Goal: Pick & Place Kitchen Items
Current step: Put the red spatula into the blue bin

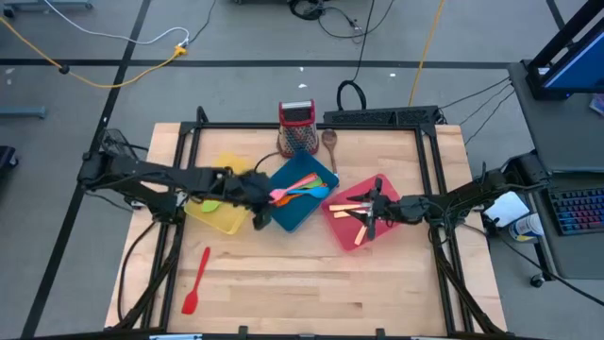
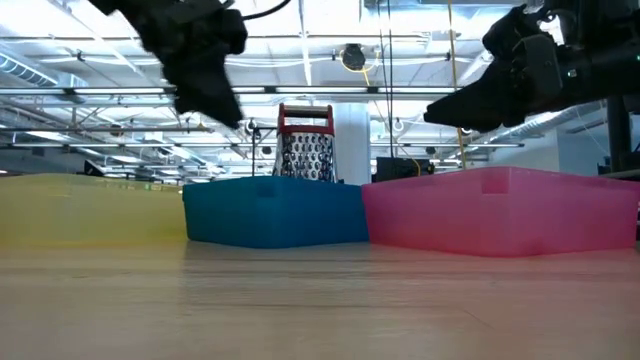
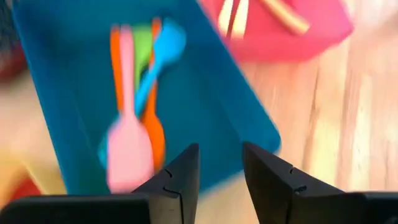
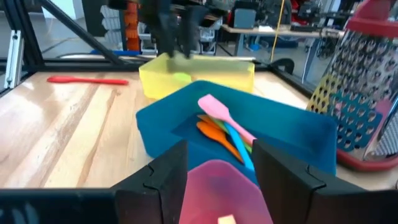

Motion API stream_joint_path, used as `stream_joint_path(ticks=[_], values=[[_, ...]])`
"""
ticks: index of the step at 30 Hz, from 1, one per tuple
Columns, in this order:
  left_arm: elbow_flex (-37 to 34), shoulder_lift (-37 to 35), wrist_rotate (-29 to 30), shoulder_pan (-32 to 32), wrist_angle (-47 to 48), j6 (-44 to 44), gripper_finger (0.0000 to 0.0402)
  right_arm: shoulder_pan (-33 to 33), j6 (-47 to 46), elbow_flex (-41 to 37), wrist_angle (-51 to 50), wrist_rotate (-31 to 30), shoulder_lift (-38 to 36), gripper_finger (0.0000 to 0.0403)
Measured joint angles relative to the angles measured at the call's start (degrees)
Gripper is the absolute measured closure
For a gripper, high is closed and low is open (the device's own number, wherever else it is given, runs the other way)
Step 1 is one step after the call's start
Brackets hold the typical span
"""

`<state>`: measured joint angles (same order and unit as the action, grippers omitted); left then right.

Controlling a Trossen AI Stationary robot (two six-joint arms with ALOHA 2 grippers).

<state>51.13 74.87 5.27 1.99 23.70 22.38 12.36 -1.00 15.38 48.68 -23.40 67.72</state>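
A blue tray (image 1: 300, 210) holds pink, orange, green and light-blue plastic utensils (image 1: 300, 189), lying across one another on its floor (image 3: 134, 93). My left gripper (image 3: 221, 152) hangs open above the blue tray's near-left edge (image 1: 257, 196), beside the yellow tray (image 1: 225, 219), with nothing between its fingers. A green utensil (image 1: 209, 203) lies in the yellow tray. My right gripper (image 4: 217, 152) stands open and level over the pink tray (image 1: 347, 227), which holds pale-handled cutlery (image 1: 351, 210). A red spatula (image 1: 195, 280) lies flat on the table at the near left.
A metal box grater (image 1: 297, 127) with a red handle stands at the far edge behind the blue tray, with a wooden spoon (image 1: 329, 146) beside it. The three trays sit side by side across the table's middle. Bare wood stretches along the near edge (image 1: 311, 293).
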Motion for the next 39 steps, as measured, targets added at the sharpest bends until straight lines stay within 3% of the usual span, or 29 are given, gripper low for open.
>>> stream_joint_path(ticks=[7, 12, 16, 26, 29, 33, 39], values=[[0.00, 0.14, 1.33, 11.16, 16.25, 24.42, 0.0279, 0.00, 0.13, 0.00, -1.36, 2.01, 0.00, 0.0232], [0.00, 0.07, -4.43, 19.88, 29.79, 45.41, 0.0280, 0.02, 0.26, 0.00, -1.73, 4.35, 0.00, 0.0232], [0.00, 0.38, -6.31, 26.87, 33.19, 57.58, 0.0280, 0.02, 0.32, 0.00, -2.09, 4.24, 0.00, 0.0232], [-4.87, 0.50, -5.26, 42.23, 30.85, 77.76, 0.0279, 0.02, 0.36, 0.00, -2.06, 4.24, 0.00, 0.0232], [-8.74, 0.50, -5.63, 45.68, 25.87, 83.71, 0.0279, 0.02, 0.37, 0.00, -2.07, 4.24, 0.00, 0.0232], [-13.75, 0.50, -6.46, 48.80, 17.79, 89.46, 0.0279, 0.02, 0.37, 0.00, -2.07, 4.24, 0.00, 0.0232], [-17.60, 0.42, -8.26, 51.31, 15.54, 93.45, 0.0279, 0.02, 0.33, 0.00, -2.03, 4.24, 0.00, 0.0232]])
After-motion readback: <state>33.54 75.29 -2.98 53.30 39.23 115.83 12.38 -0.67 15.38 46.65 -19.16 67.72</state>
